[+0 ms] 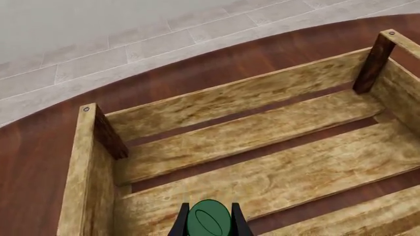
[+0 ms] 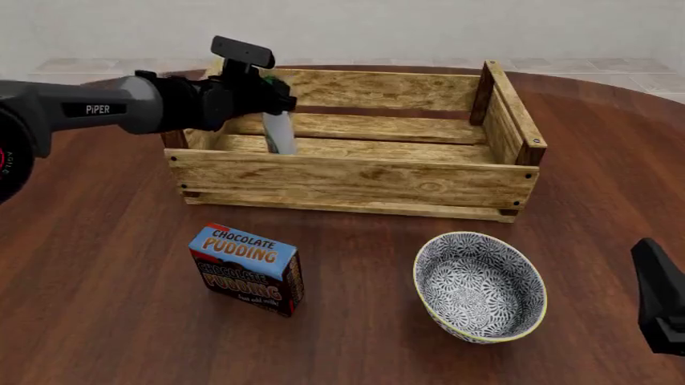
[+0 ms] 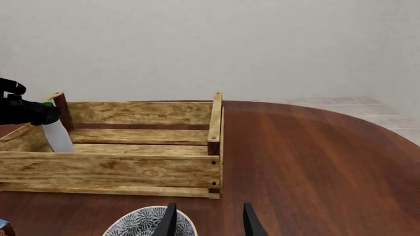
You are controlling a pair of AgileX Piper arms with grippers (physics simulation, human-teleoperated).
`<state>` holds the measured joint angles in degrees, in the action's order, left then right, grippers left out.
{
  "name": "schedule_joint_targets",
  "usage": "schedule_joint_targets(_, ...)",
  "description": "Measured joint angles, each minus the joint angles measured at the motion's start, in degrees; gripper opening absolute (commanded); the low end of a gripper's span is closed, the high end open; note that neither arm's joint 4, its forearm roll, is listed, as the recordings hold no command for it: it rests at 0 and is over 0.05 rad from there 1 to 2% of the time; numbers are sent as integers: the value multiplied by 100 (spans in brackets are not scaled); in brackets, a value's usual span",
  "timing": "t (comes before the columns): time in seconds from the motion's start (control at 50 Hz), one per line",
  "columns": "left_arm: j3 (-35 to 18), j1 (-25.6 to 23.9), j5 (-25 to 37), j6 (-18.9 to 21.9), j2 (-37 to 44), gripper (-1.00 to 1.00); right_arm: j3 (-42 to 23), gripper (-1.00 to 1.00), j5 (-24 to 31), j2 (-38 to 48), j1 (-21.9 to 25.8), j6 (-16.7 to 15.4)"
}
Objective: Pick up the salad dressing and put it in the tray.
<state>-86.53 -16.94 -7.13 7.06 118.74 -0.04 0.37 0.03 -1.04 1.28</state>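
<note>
Your left gripper (image 2: 262, 90) has its fingers clamped on the green top of the salad dressing (image 2: 281, 132), which hangs inside the tray (image 2: 354, 178) at its left end. Your right gripper (image 3: 206, 219) waits off to the right of the bowl (image 2: 480, 286), fingers apart

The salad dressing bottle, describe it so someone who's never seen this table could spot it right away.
Find the tray, a big slatted wooden crate at the far side of the table. At its left end the left claw holds the salad dressing just inside the front wall. It is a slim white bottle with a green top, unlike the blue chocolate pudding box and patterned bowl nearer the camera.
</note>
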Motion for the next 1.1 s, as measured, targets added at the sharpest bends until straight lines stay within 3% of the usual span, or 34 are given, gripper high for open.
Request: schedule_joint_targets(1.1,-169,70,-181,-85,506,-100,1,100,0,0,30,-13)
